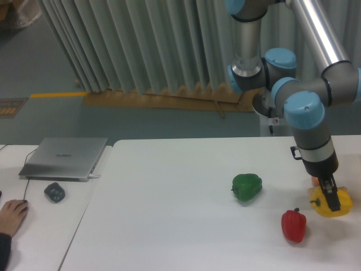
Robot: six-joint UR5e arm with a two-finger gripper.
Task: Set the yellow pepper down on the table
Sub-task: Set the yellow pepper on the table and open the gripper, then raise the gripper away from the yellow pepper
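We hold the yellow pepper [329, 204] between our jaws, closed on it from above, low over the counter [169, 214] by its right edge, beside the red pepper [294, 224].

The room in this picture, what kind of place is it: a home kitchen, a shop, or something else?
Most likely a robotics lab or test room. A robot arm works over a bare white table with toy-like peppers, a closed laptop and mouse sit on a side desk, and grey curtains screen the concrete floor behind.

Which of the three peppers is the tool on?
The yellow pepper, at the table's right edge; the red pepper and green pepper sit apart.
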